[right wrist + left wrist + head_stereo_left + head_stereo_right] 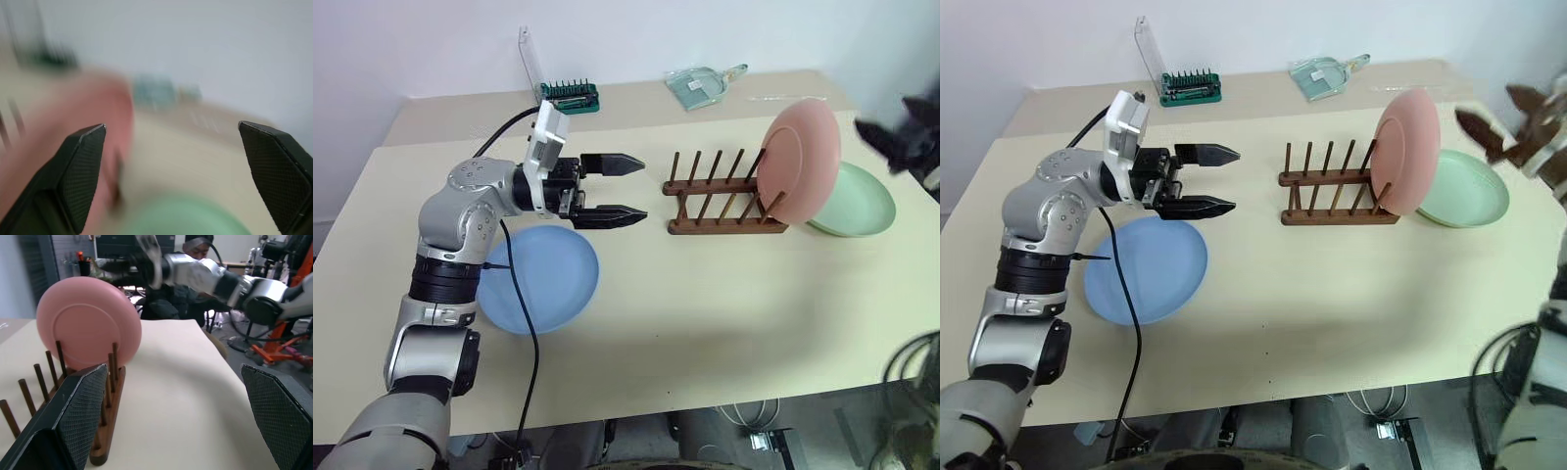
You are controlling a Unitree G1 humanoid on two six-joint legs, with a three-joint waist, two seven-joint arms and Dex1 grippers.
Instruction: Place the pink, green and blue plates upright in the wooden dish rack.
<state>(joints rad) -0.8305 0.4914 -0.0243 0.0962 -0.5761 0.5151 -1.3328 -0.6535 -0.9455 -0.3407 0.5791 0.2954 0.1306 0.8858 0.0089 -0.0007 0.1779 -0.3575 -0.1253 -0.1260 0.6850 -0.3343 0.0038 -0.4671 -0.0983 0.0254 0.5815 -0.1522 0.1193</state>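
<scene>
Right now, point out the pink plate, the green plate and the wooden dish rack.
pink plate [800, 162], left eye view, middle of its face.
green plate [862, 206], left eye view, its shallow inside.
wooden dish rack [720, 226], left eye view, its near base bar.

Matte pink plate [800, 160]; dark wooden rack [724, 204]; smooth table [705, 304].

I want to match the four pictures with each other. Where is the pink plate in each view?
Left eye view: pink plate upright at the wooden dish rack's right end.
Right eye view: same place, beside the green plate.
Left wrist view: upright in the rack.
Right wrist view: pink blur.
Shared landmark: the rack.
</scene>
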